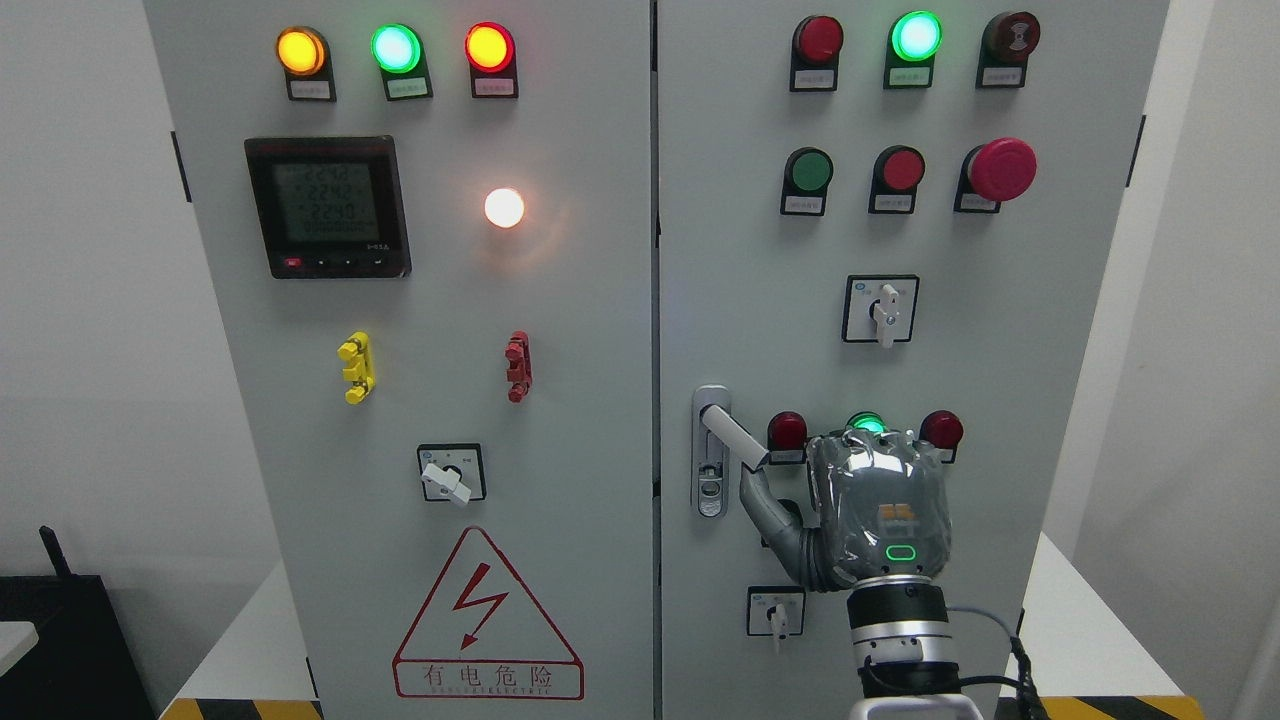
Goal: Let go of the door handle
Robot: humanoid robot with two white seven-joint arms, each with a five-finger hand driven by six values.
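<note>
Right hand sits at the right cabinet door, thumb tip touching the swung-out door handle at mid-left; the other fingers are hidden. Release looks nearly done: next, draw the hand clear.

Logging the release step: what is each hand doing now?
Right hand: thumb at the door handle; grip cannot be told.
Left hand: not in view.

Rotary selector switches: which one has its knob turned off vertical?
The selector on the left door, above the warning triangle. Its white knob slants; the two on the right door point straight down.
</note>
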